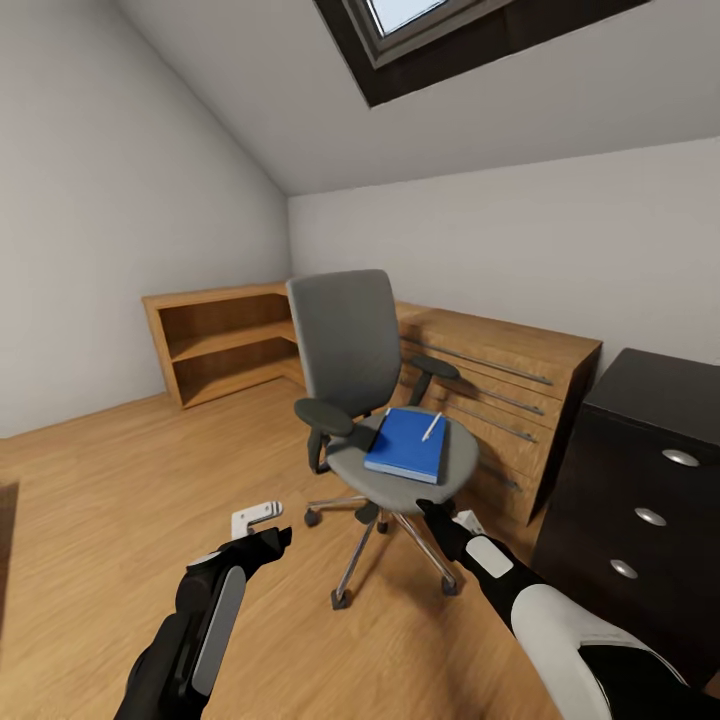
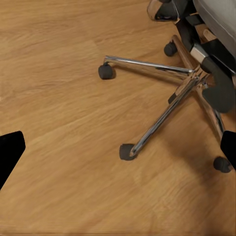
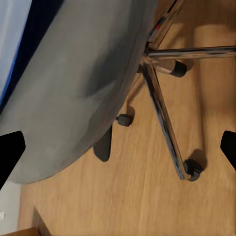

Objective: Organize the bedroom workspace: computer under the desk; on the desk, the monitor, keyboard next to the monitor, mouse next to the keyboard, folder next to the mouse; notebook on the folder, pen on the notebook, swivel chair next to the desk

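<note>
The grey padded swivel chair [image 1: 365,400] with its tall back, dark armrests and chrome five-star base stands on the bare wooden floor [image 1: 120,520], open boards stretching away on its left toward a low wooden open shelf unit [image 1: 215,345] in the corner. Behind it runs a light wooden dresser [image 1: 500,390] with long metal handles, and at the right a black three-drawer unit [image 1: 640,490] leaves only a narrow gap beside the chair. On the seat lies a blue book-like item [image 1: 408,445], whether folder or notebook or both stacked is hard to tell, with a thin white pen [image 1: 431,427] resting on its top. The left gripper [image 1: 262,530] hangs over the floor short of the chair base, its dark fingers [image 2: 10,155] spread wide in the left wrist view, nothing between them. The right gripper [image 1: 440,525] sits close to the seat's front rim; the right wrist view shows its fingertips [image 3: 11,155] parted, the grey seat top looming close. No writing or label can be read anywhere. A skylight [image 1: 430,25] is cut off by the frame's top.
</note>
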{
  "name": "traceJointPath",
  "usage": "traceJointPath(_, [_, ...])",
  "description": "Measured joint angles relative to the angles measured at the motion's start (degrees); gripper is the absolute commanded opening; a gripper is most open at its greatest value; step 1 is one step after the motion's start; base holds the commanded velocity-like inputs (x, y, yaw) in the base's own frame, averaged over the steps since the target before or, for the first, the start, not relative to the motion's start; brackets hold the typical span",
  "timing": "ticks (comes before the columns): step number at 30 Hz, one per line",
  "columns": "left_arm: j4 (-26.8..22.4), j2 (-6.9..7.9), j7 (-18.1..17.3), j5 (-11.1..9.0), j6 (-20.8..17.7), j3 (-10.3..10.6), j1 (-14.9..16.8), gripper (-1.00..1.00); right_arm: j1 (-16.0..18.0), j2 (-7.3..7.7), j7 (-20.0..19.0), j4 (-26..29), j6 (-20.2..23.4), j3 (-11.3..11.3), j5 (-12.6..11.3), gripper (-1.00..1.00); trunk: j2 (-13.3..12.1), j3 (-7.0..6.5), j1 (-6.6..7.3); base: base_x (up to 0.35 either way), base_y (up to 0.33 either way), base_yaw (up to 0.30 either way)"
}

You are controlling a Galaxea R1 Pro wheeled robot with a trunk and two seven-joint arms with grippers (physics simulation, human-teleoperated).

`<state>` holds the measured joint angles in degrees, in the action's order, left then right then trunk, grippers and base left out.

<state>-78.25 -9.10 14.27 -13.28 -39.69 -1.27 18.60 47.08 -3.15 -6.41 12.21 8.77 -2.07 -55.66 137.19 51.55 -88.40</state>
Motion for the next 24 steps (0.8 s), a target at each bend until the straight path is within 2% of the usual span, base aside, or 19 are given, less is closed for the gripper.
traceJointPath(8, [0.02,-0.01,-0.01,-0.02,0.00,0.01,0.00,1.00,0.00,0.00,-0.60,0.00,-0.39,0.00,0.15,1.00,0.00,0.00,0.00,-0.026,0.000,0.000])
traceJointPath(15, [0.08,-0.01,-0.05,-0.07,0.00,0.01,0.00,1.00,0.00,0.00,-0.76,0.00,-0.53,0.07,0.26,1.00,0.00,0.00,-0.02,-0.266,0.000,0.000])
traceJointPath(18, [0.07,-0.01,0.01,-0.02,0.04,0.04,0.00,1.00,0.00,0.00,-0.70,0.00,-1.62,0.08,0.34,1.00,0.00,0.00,0.00,-0.090,0.000,0.000])
traceJointPath(19, [-0.08,-0.01,0.01,0.01,0.06,0.05,0.00,1.00,0.00,0.00,-0.67,-0.06,-3.26,0.10,0.40,1.00,0.00,0.00,0.00,-0.026,0.000,0.000])
traceJointPath(20, [-0.12,0.02,0.00,0.01,0.08,0.03,0.00,1.00,0.00,0.00,-0.62,-0.18,-4.93,0.13,0.44,1.00,-0.39,-0.18,0.22,-0.021,0.000,0.000])
traceJointPath(24, [0.13,0.00,-0.02,-0.02,0.05,0.06,0.00,1.00,0.00,0.00,-0.55,-0.34,-6.38,0.18,0.66,1.00,-1.99,-0.89,1.10,-0.011,0.000,0.000])
